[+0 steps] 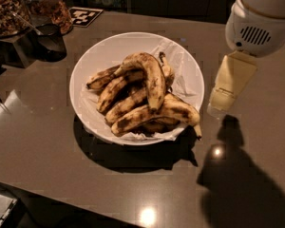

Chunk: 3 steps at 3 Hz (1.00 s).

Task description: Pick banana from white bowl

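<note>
Pincer (219, 103) hangs above the worktop (42, 127) just beside the white bowl (92, 56), apart from the banana (152, 77) arched atop the other bananas (133, 118); released or clenched, cannot tell

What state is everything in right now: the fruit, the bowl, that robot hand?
banana: lying atop the pile, untouched.
other bananas: heaped in the bowl, overripe.
white bowl: upright on the table, paper-lined.
gripper: beside the bowl, above the table, touching no banana.
</note>
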Each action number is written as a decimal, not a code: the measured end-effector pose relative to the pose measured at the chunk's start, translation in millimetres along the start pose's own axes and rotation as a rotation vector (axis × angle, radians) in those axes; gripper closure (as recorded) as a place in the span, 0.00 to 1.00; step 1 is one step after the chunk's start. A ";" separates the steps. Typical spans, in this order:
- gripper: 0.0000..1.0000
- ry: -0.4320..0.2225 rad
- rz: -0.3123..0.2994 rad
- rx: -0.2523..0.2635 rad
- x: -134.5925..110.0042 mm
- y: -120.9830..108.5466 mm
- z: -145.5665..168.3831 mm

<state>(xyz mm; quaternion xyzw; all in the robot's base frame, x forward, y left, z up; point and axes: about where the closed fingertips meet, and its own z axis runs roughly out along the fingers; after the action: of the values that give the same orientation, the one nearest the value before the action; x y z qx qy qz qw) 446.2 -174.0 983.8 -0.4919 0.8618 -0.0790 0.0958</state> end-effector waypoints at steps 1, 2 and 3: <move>0.00 -0.038 -0.012 -0.009 -5.3 3.0 -5.7; 0.00 -0.066 -0.033 -0.005 -10.2 11.9 -25.2; 0.00 -0.075 -0.057 0.010 -18.4 18.0 -40.1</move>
<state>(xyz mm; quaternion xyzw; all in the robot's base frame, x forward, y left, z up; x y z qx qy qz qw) 430.7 -147.4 1020.1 -0.5186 0.8427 -0.0675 0.1282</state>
